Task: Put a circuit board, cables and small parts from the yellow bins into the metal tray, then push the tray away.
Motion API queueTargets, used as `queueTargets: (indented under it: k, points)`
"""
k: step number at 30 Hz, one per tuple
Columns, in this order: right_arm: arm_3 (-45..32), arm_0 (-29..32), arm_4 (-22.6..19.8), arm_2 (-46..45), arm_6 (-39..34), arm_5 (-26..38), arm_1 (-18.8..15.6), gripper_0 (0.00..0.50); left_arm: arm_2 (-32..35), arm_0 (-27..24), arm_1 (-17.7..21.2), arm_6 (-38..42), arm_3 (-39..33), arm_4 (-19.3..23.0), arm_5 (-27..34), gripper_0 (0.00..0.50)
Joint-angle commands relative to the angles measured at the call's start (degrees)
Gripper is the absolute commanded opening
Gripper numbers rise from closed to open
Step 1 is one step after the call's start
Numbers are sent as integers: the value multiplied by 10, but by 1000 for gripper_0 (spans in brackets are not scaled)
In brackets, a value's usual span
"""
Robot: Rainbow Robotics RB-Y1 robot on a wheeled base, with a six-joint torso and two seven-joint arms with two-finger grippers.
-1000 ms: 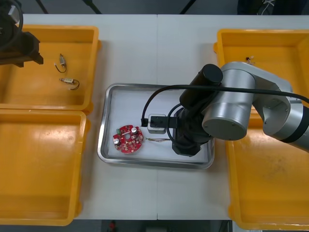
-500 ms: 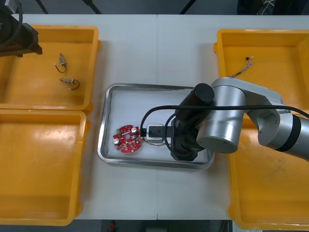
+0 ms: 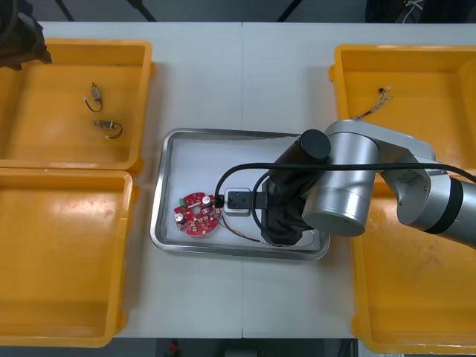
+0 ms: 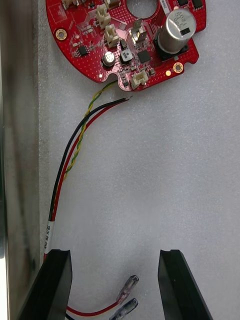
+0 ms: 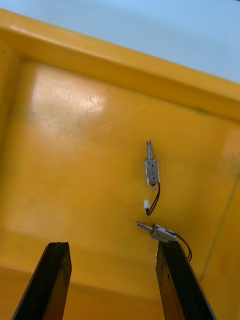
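The metal tray point(image 3: 159, 195) sits mid-table between the yellow bins, white inside. In it lies the round red circuit board point(image 3: 197, 215), toward the tray's left side. Just beside the board is a cable point(image 4: 70, 155) of black, red and yellow strands, its bare ends almost touching the board's edge. The far left bin point(image 3: 89, 43) holds two small metal parts point(image 3: 94, 95), near each other but apart. The far right bin point(image 3: 401, 50) holds a thin cable point(image 3: 372, 108).

The right arm reaches in over the tray's right half, wrist bent down. The right gripper point(image 4: 114, 255) hangs low over the tray floor, its fingers point(image 4: 56, 285) wide apart and holding nothing. The cable's terminals lie loose between them.

The left gripper point(image 5: 111, 247) is above the far left bin's outer corner, fingers spread, nothing in them.
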Motion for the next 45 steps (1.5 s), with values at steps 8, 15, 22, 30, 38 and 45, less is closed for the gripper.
queueTargets:
  k: [8, 15, 22, 30, 38, 45]
  points:
    - [-74, 4, -73, -87, -30, 65, -24, 500, 15, -60, -73, 43, 66, -83, -48, 500]
    - [-88, 4, -159, -189, -110, 150, -45, 500, 13, -59, -110, 55, 83, -134, -73, 500]
    - [-88, 13, -214, -293, -218, 226, -79, 500, -30, -66, -129, 68, 130, -152, -142, 500]
    - [-90, 70, -217, -414, -319, 255, -106, 500, -59, -78, -162, 72, 203, -159, -209, 500]
    - [-90, 107, -181, -486, -419, 272, -119, 500, -88, -81, -188, 76, 243, -172, -260, 500]
    - [-63, 105, -119, -486, -517, 276, -124, 500, -135, -81, -196, 80, 249, -177, -261, 500]
